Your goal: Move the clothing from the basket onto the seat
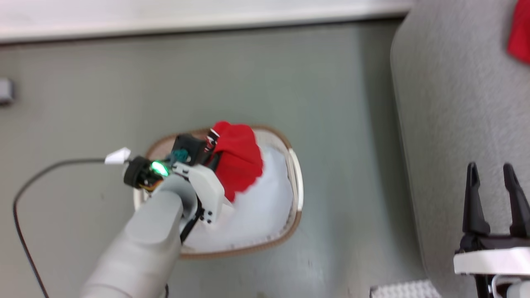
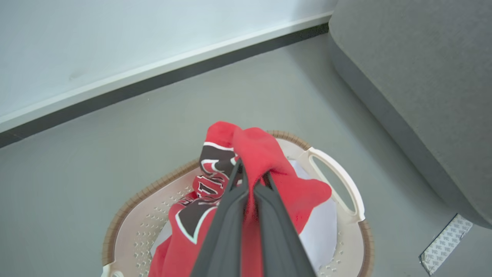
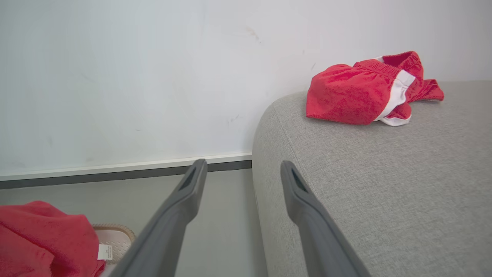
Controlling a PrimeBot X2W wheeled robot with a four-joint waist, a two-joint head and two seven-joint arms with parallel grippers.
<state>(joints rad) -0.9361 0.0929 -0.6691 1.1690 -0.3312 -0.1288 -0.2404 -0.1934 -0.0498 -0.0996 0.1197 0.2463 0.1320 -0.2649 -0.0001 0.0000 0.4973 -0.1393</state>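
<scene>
The left gripper (image 2: 251,172) is clenched on a red jersey (image 2: 265,152), held up over the basket (image 2: 132,200). The right gripper (image 3: 243,164) hangs spread and empty at the edge of the grey seat (image 3: 384,184). The seat stands near the basket on the floor. Red shorts (image 3: 346,94) lie on the seat by the wall, and the jersey's lower folds trail into the basket.

The basket (image 1: 296,178) stands on the floor (image 1: 290,82), left of the sofa (image 1: 455,124); a jersey (image 2: 215,184) hangs partly inside it, and shorts (image 3: 357,92) lie on the sofa.
</scene>
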